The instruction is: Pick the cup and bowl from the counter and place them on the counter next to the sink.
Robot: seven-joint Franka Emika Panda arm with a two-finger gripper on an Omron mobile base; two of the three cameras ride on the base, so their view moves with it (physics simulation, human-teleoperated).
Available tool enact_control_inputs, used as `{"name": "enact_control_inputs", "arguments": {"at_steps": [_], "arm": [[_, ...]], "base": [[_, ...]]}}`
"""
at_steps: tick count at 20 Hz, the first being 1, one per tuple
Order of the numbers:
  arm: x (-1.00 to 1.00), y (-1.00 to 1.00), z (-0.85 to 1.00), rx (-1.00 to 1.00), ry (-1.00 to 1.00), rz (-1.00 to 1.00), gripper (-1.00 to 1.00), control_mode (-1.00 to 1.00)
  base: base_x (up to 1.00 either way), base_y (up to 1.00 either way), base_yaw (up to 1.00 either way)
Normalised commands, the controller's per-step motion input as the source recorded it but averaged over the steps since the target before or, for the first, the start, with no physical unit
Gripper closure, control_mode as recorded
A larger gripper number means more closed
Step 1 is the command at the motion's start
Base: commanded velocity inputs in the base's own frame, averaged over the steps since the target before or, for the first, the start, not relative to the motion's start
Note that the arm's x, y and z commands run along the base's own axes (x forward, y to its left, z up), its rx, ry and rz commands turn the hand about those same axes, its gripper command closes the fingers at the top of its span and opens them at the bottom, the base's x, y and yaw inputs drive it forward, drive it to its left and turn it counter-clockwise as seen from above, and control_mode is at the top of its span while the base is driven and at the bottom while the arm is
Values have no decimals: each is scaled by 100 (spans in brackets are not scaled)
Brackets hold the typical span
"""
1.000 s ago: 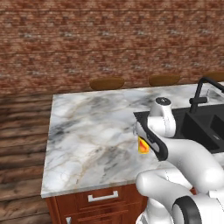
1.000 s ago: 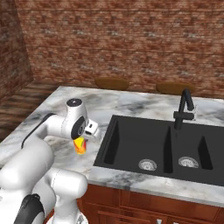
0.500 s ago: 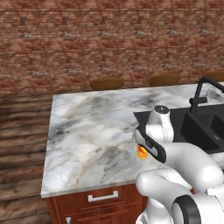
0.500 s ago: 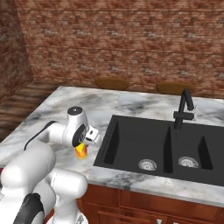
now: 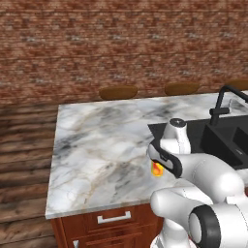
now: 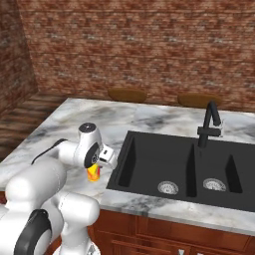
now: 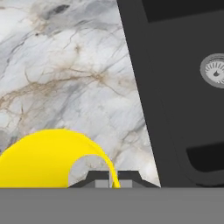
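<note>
Gripping the cup (image 7: 48,159) by its rim, the gripper (image 7: 109,177) is fully closed, tips pinched either side of the yellow wall at the bottom of the hand view; cup's open mouth faces the cam, marble counter (image 7: 65,78) below it, sink (image 7: 183,87) edge running down the right w/ a steel drain (image 7: 214,70) at far right; in left base view the cup (image 5: 157,168) shows as a yellow & orange blob under the wrist, gripper (image 5: 156,164) mostly hidden by the hand, over the counter (image 5: 101,145) just left of the sink (image 5: 223,140); can't tell from there if the cup touches the marble or hangs just above it; right base view has the cup (image 6: 93,173) below the hand, gripper (image 6: 94,168) pointing down, beside the sink's (image 6: 179,169) left rim on the counter (image 6: 74,117) strip near the front edge; faucet (image 6: 209,124) stands behind the basins, well apart from the cup; two brown stools (image 6: 127,94) sit past the far edge by the brick wall (image 6: 129,45); bowl not made out.
</note>
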Motion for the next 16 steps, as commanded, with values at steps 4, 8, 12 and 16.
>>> {"name": "enact_control_inputs", "arguments": {"at_steps": [4,8,12,16], "arm": [[3,0,-25,0,0,0,100,-100],[1,0,-36,0,0,0,100,-100],[0,0,-19,0,0,0,100,-100],[0,0,0,0,0,0,100,-100]], "base": [[0,0,0],[0,0,0],[0,0,0],[0,0,0]]}}
